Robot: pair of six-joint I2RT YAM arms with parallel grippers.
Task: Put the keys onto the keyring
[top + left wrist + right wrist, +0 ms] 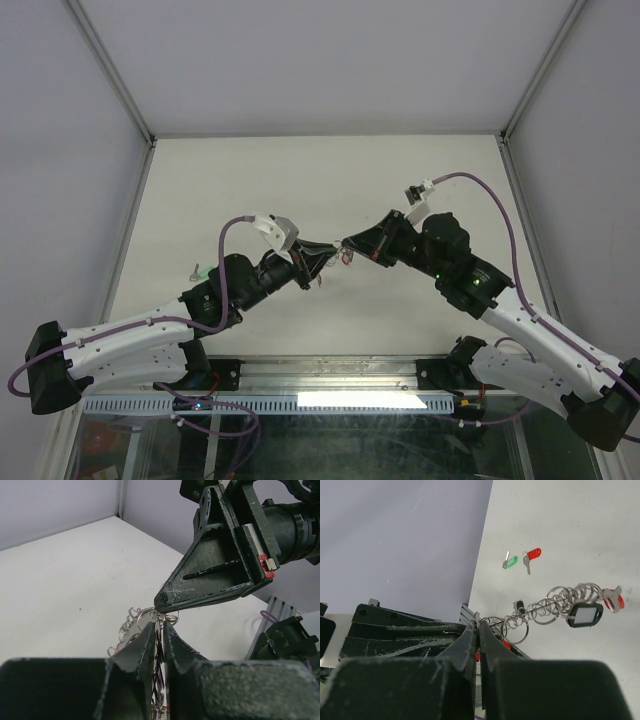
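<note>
Clamping keyring [134, 627] edge-on in clenched left gripper [160, 626], mid-air. Pinching right gripper [478, 621] closed at its fringe, hold uncertain. Risking twisting keyring loose if pulling apart. Lying farther off on table [560, 520]: green key [509, 560], red key [530, 558], both unthreaded.

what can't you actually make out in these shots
left wrist: most of the keyring sits between the fingers of the left gripper and runs off the bottom edge.
right wrist: whether the shut right gripper pinches a ring; its own tips cover the spot.
top external: the contact point is too small and shadowed by both grippers; the red key is not visible there, the green key barely.
</note>
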